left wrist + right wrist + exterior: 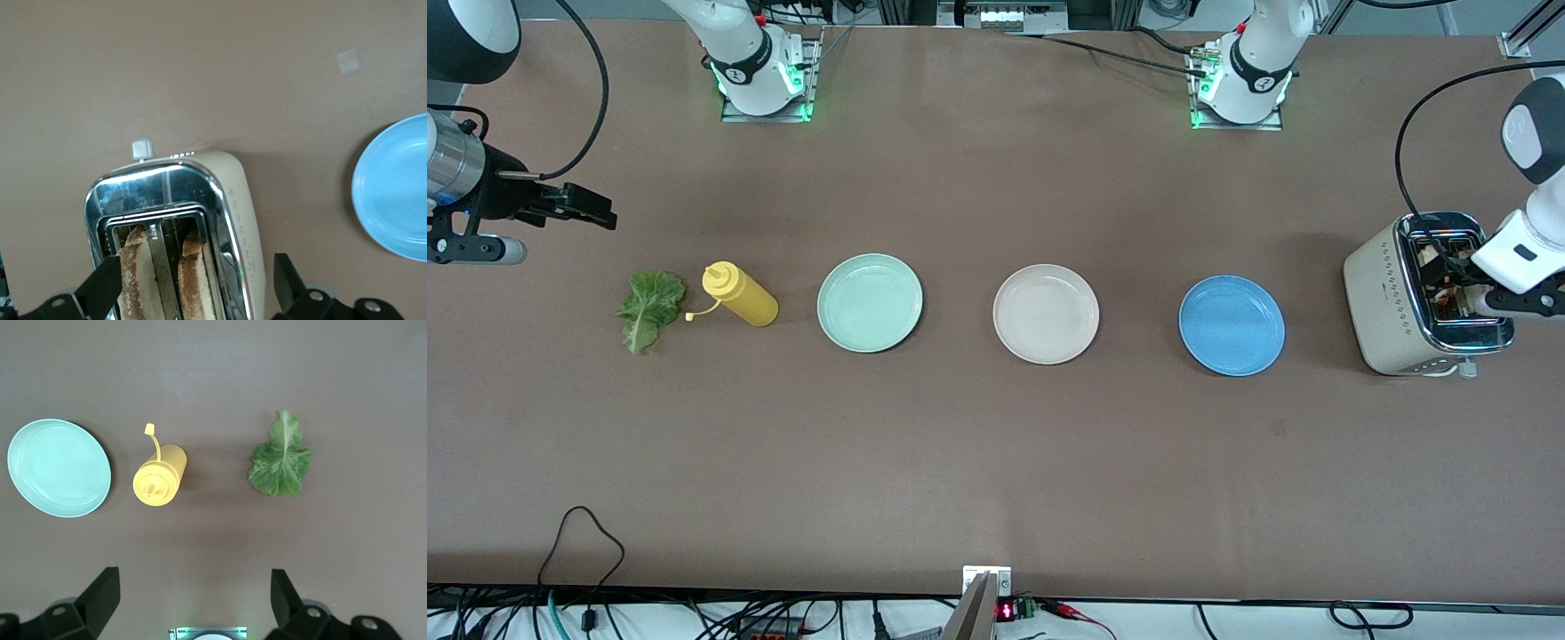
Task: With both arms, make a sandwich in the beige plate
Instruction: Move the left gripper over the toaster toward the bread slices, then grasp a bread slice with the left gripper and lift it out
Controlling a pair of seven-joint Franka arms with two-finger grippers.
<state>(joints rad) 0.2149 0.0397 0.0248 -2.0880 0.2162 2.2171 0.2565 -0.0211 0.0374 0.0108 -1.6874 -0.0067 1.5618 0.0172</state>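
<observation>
At the left arm's end of the bench [996, 462], the left pincer [197, 287] hangs spread wide over the toaster [1392, 298], its fingers [103, 287] flanking 2 bread slices [140, 273] standing in the slots, apparently not touching them. The beige plate [1047, 314] lies bare mid-bench between the mint plate [870, 302] and blue plate [1232, 325]. The right pincer [193, 600] hovers wide near the lettuce leaf [647, 308] and yellow bottle [740, 294].
</observation>
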